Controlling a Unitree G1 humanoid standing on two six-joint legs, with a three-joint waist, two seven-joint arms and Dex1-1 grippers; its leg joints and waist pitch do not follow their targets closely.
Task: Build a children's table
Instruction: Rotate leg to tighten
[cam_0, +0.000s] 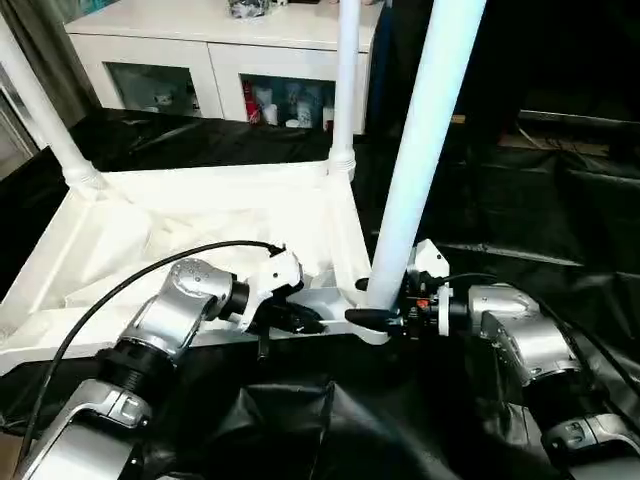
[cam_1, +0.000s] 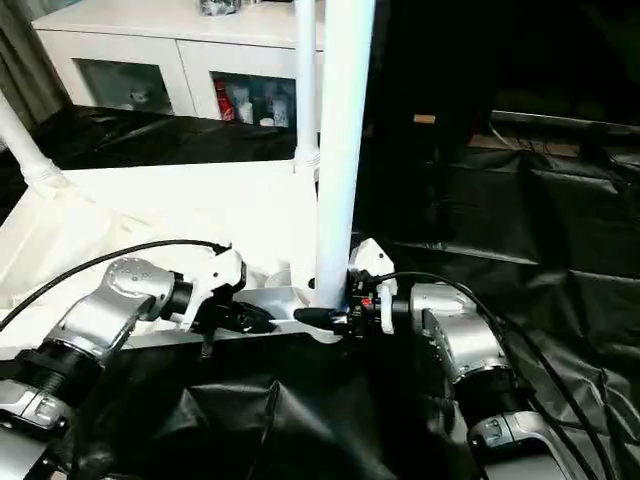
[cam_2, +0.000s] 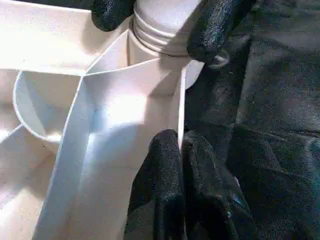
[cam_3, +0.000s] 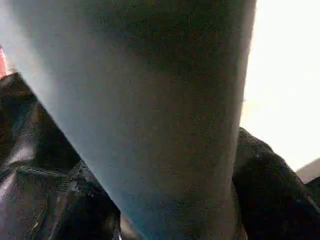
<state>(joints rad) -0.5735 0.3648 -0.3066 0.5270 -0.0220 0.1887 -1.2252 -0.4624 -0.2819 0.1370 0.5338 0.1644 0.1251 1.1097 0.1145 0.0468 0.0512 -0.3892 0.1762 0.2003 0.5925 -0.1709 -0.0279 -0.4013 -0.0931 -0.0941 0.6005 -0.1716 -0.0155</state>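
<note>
- White plastic dominates centre frame: the upturned children's table (cam_0: 200, 225), its ribbed, rimmed underside facing up, lies on a crinkled black sheet (cam_0: 520, 220) that spreads to the right edge.
- Three round tapering white legs rise from corner sockets: one leaning off the upper left (cam_0: 40, 115), one upright at top centre (cam_0: 345, 80), and a thick near leg (cam_0: 425, 140) climbing out of the top of the picture from the tabletop's lower right corner.
- At lower left, the left gripper (cam_2: 180, 165) has its two black fingers pressed together at the table's near rim (the wrist view shows them touching the thin white wall).
- At lower right, the right gripper (cam_0: 385, 312) straddles the base of the near leg just above its socket, one black finger (cam_2: 212, 30) on each side; whether the pads actually press the leg cannot be told.
- Silver forearms enter from both lower corners, a black cable (cam_0: 110, 295) looping over the left one.
- Along the top edge stands a white cabinet (cam_0: 230, 45) with glass doors, small items behind the panes.
</note>
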